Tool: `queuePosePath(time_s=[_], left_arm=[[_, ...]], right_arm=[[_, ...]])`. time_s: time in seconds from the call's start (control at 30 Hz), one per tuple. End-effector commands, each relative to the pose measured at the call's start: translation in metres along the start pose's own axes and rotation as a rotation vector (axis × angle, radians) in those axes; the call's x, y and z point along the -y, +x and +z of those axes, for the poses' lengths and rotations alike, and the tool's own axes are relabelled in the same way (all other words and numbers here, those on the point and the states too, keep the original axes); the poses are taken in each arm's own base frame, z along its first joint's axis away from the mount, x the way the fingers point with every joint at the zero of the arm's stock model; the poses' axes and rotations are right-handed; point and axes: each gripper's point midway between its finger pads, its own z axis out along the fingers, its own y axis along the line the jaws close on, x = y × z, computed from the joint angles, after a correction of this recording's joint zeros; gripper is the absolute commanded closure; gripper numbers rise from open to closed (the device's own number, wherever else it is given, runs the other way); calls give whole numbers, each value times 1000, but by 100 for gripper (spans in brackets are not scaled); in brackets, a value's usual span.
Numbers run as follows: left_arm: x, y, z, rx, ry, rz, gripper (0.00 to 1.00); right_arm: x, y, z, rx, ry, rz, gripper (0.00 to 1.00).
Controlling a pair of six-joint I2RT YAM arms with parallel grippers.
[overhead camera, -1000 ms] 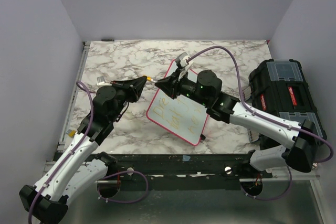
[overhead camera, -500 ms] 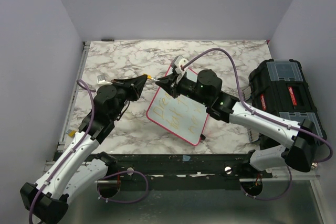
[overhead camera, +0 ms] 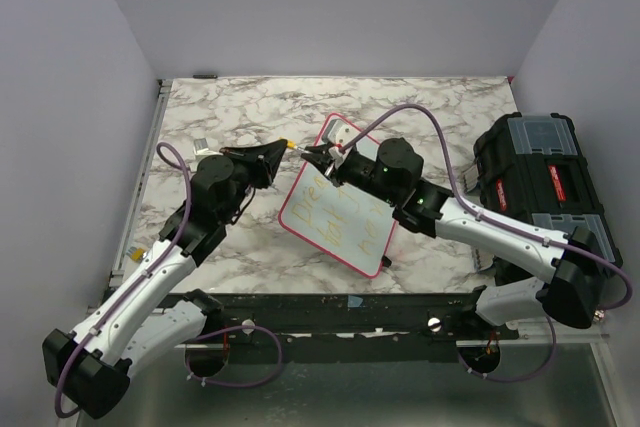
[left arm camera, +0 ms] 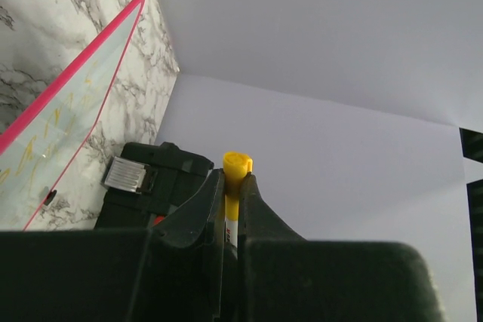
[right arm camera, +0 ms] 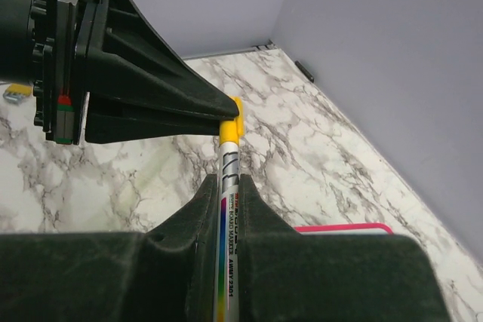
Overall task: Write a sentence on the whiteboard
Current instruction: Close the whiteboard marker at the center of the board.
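Seen from above, the whiteboard (overhead camera: 366,257) lies tilted on the marble table (overhead camera: 230,107) at the frame's center, left of a black toolbox (overhead camera: 540,182), with a faint yellow sentence (overhead camera: 340,219) across its face. Above its upper left corner the two arms meet tip to tip. The right gripper (overhead camera: 308,153) is clamped around a marker (right arm camera: 230,179) barrel, and the left gripper (overhead camera: 280,148) is pinched tight on its yellow cap (left arm camera: 237,165).

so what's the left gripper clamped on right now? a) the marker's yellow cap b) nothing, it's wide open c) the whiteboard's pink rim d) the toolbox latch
A: the left gripper is shut on the yellow cap of the marker, whose barrel the right gripper holds.
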Motion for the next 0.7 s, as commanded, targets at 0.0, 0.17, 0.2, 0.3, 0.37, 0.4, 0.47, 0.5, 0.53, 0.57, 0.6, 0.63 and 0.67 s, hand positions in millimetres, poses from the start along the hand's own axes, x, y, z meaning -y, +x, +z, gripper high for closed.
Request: queuePosePath(time_s=[0.0, 0.17, 0.2, 0.3, 0.37, 0.4, 0.47, 0.5, 0.53, 0.57, 0.6, 0.63, 0.67], left_arm=[[27, 83, -34, -391, 58, 18, 100], [36, 95, -41, -455, 72, 20, 100], [38, 94, -41, -446, 80, 25, 100], [32, 88, -40, -408, 64, 29, 100], [31, 84, -40, -385, 70, 28, 100], [31, 82, -40, -375, 71, 29, 100], [31, 77, -41, -353, 75, 34, 100], [31, 76, -42, -344, 76, 38, 100], [32, 73, -43, -331, 80, 41, 100], [32, 70, -43, -317, 83, 44, 100], [33, 68, -44, -304, 87, 47, 100], [33, 64, -44, -283, 92, 48, 100], [34, 60, -44, -261, 98, 52, 100]], right_arm=[[-19, 1, 10, 63, -76, -80, 99], [-20, -6, 11, 96, -84, -124, 99], [-19, -8, 11, 99, -83, -124, 99], [-17, -7, 10, 86, -71, -102, 99], [-16, -5, 7, 71, -62, -85, 99], [-16, -6, 5, 68, -56, -74, 99], [-14, -5, 1, 58, -41, -43, 95], [-13, -6, -2, 56, -35, -27, 92], [-13, -6, -4, 50, -34, -9, 87], [-12, -8, -6, 48, -28, 6, 81], [-13, -8, -9, 43, -27, 25, 78], [-13, -8, -11, 40, -25, 37, 74], [-14, -10, -14, 39, -26, 49, 71]])
